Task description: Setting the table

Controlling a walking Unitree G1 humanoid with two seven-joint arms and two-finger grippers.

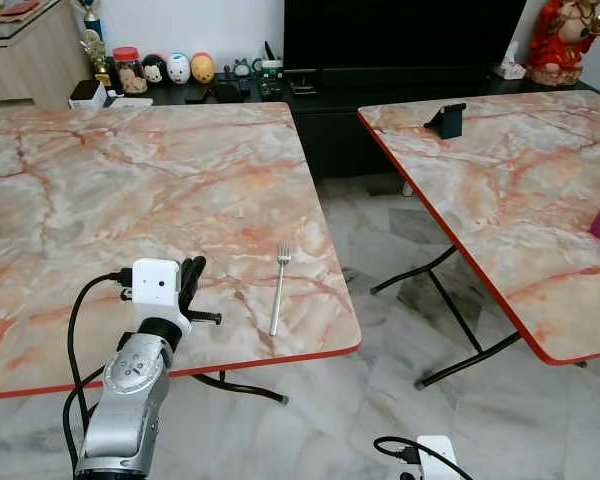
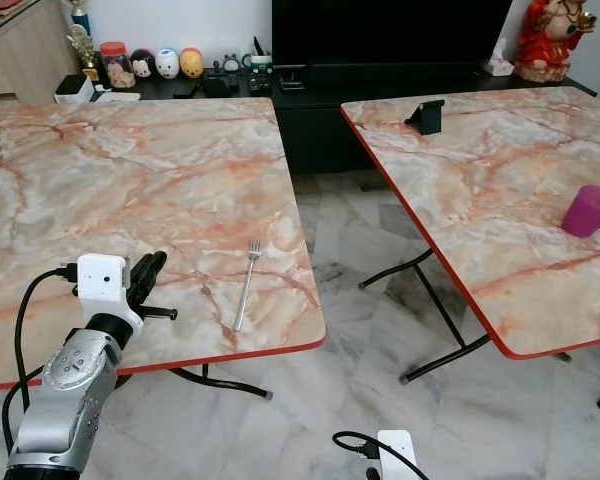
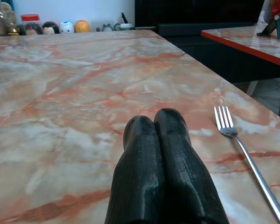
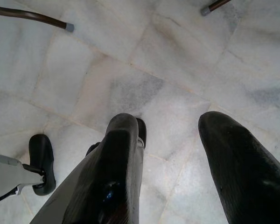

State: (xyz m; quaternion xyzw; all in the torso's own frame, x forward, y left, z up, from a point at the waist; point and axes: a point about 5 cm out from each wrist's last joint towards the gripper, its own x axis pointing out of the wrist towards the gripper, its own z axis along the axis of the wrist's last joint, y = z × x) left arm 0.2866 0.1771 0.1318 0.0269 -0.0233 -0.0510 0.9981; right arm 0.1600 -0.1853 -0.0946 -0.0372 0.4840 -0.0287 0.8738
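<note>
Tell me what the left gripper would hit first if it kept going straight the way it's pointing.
Probably nothing soon: the left gripper, closed, points low across the bare marble table, with the fork off to its right. Far ahead stand jars and figurines, though depth is unclear.

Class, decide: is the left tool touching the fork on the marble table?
Apart. In the left wrist view the left tool, fingers shut, lies beside the fork with bare marble table plainly between them.

Fork (image 1: 280, 287) on the left table (image 1: 130, 200) near its front right corner, cup (image 2: 590, 210) on the right table (image 2: 500, 180)
</note>
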